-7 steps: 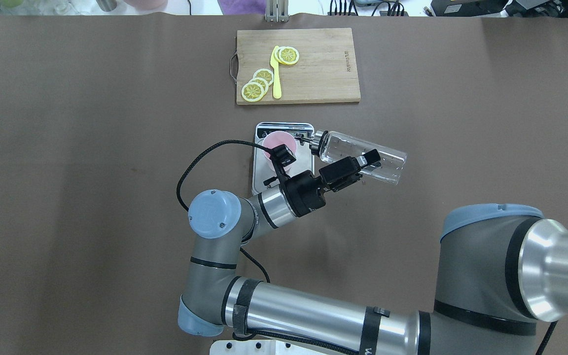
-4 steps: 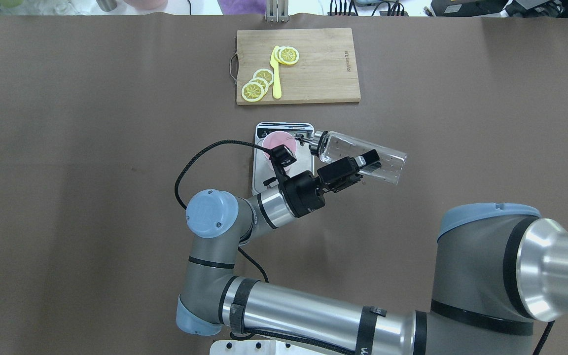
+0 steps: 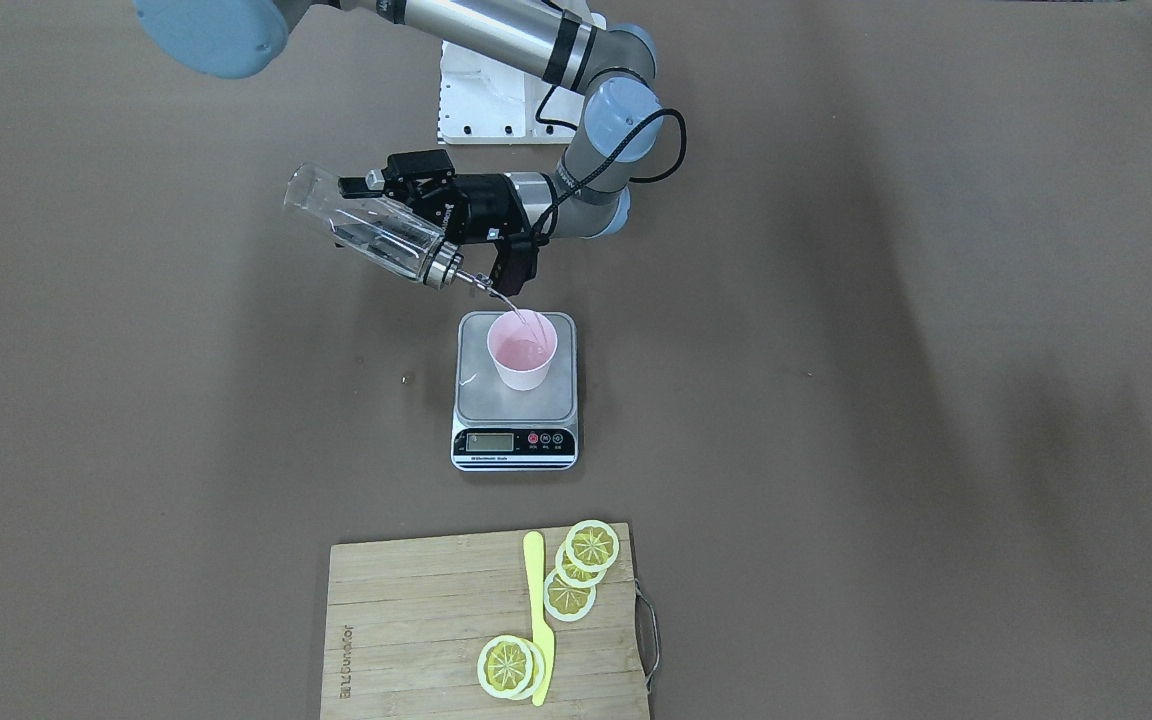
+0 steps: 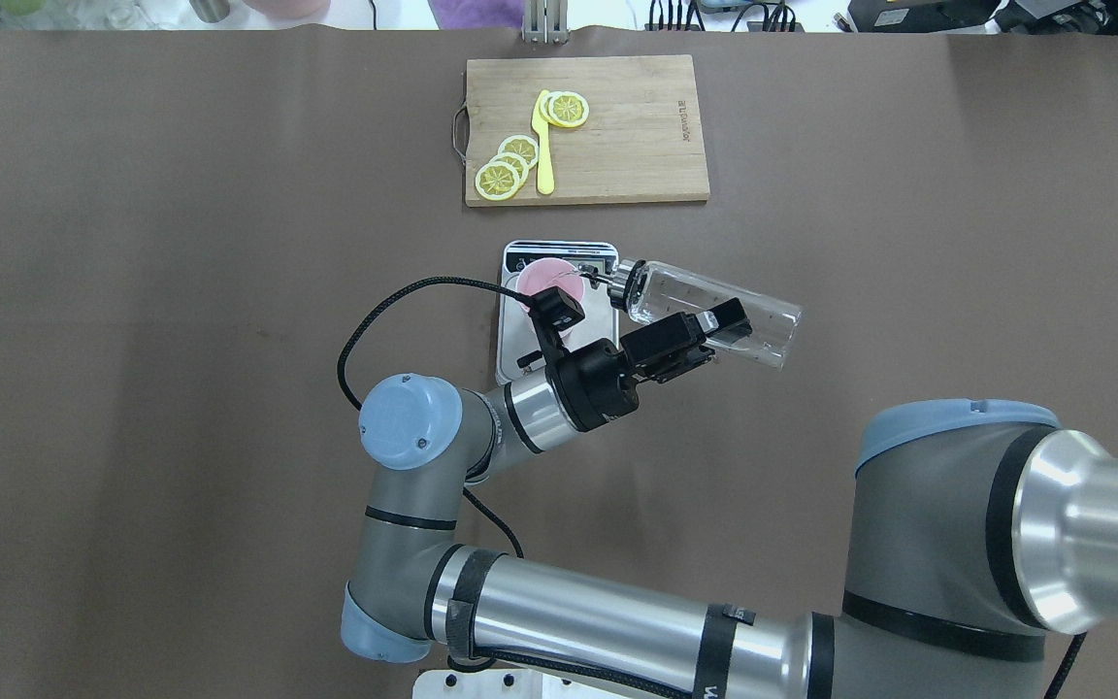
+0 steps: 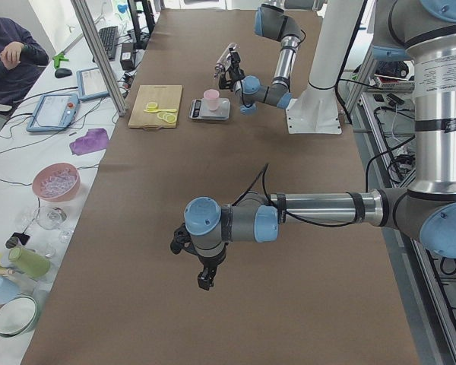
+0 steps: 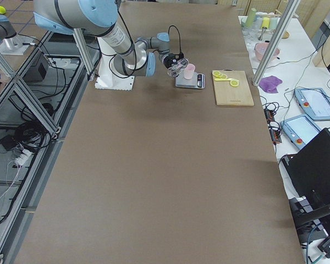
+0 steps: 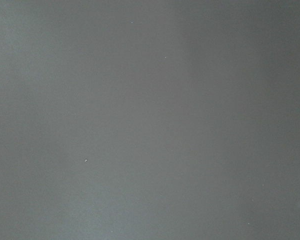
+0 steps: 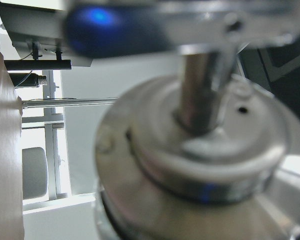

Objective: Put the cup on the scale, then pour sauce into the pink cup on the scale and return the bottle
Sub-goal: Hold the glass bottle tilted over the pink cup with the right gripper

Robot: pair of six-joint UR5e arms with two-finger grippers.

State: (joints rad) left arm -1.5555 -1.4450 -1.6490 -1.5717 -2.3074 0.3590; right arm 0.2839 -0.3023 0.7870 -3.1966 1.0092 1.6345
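The brown counter (image 4: 132, 291) carries a wooden board (image 4: 637, 126) and, nearer the robot, the scale (image 3: 516, 405). The left end effector (image 5: 205, 277) hangs over bare counter, well apart; wide or narrow, I cannot tell. The right end effector (image 4: 714, 332) clamps the bottle (image 3: 396, 250), tilted spout-down above the cup (image 3: 522, 360), which stands on the scale. Thin sauce (image 3: 508, 303) arcs into it.

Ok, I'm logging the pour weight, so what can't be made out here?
Scale display: too small to read, front-facing view.
Cup: partly hidden by the right wrist camera, overhead view.
Left gripper: only in exterior left view; open or shut unclear.
Bottle cap: blurred, right wrist view.
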